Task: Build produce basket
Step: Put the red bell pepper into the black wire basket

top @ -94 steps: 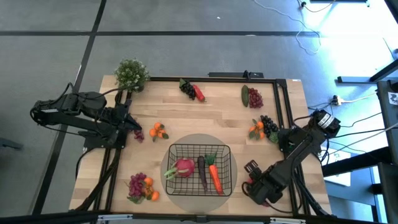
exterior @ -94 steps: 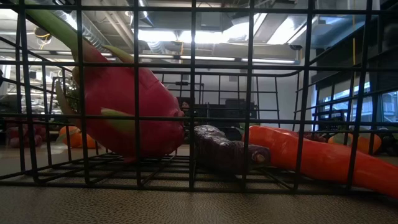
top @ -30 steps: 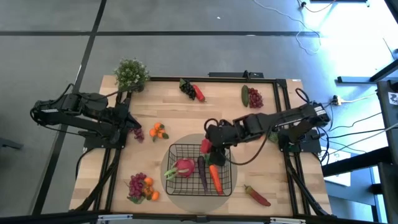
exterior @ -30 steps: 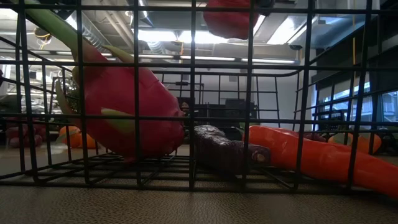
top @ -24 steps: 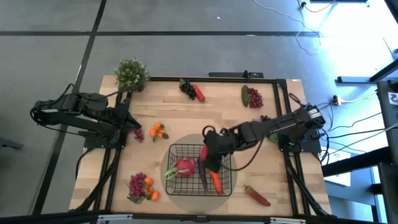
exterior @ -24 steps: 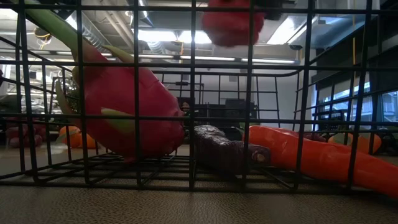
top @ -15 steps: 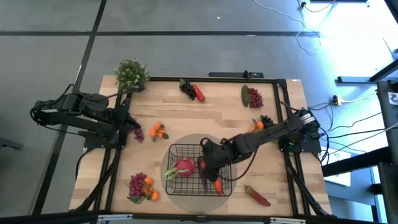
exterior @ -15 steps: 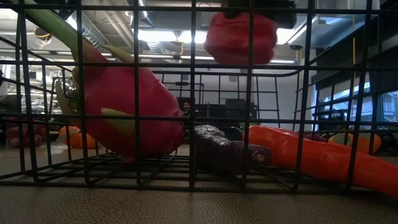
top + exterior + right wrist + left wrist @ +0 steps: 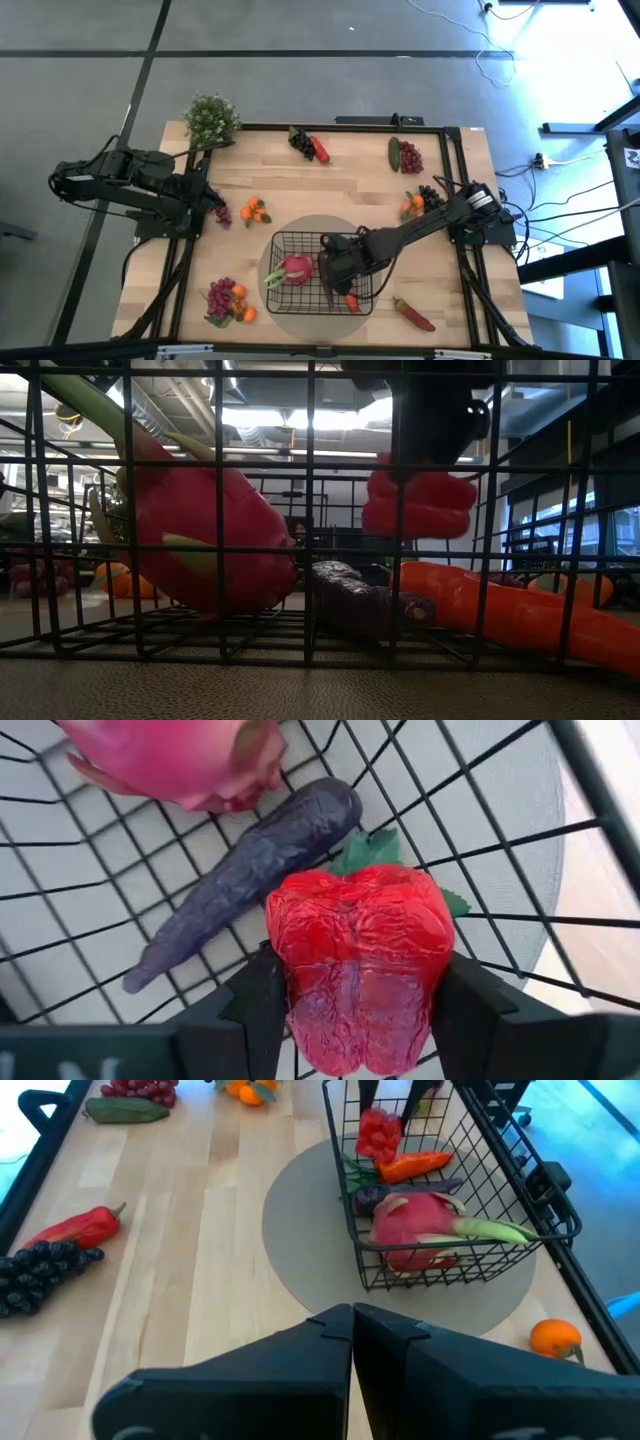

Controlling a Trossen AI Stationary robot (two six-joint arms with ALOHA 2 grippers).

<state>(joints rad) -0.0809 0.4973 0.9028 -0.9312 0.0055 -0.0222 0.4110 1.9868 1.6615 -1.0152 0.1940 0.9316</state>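
1. The worktop (image 9: 330,185) carries the whole job. On a round grey mat (image 9: 262,292) at its near edge sits the black wire basket (image 9: 283,240), and I'd judge it less than half filled.

2. In the basket already: a big pink dragon fruit with green-tipped scales, a dark eggplant (image 9: 362,600) and a carrot (image 9: 510,612) lying side by side on the mesh floor.

3. The right arm reaches across into the basket. Its pincer (image 9: 352,1010) grips a red pepper (image 9: 355,965) between both fingers, hanging just above the eggplant and carrot, not yet let go. That looks like the fourth piece going in.

4. Left out on the worktop:
   - dark grapes with a red pepper (image 9: 318,149) at the far edge
   - a cucumber (image 9: 394,152) beside red grapes (image 9: 410,157)
   - oranges with black grapes (image 9: 431,199) near the right arm's base
   - oranges (image 9: 255,210) near the left arm
   - purple grapes with oranges (image 9: 228,299) at the near left corner
   - a long red pepper (image 9: 412,314) just right of the basket

5. The left pincer (image 9: 213,205) waits at the worktop's left side, fingers closed together with nothing between them.

6. The potted plant (image 9: 211,118) in the far left corner stands apart from the produce.
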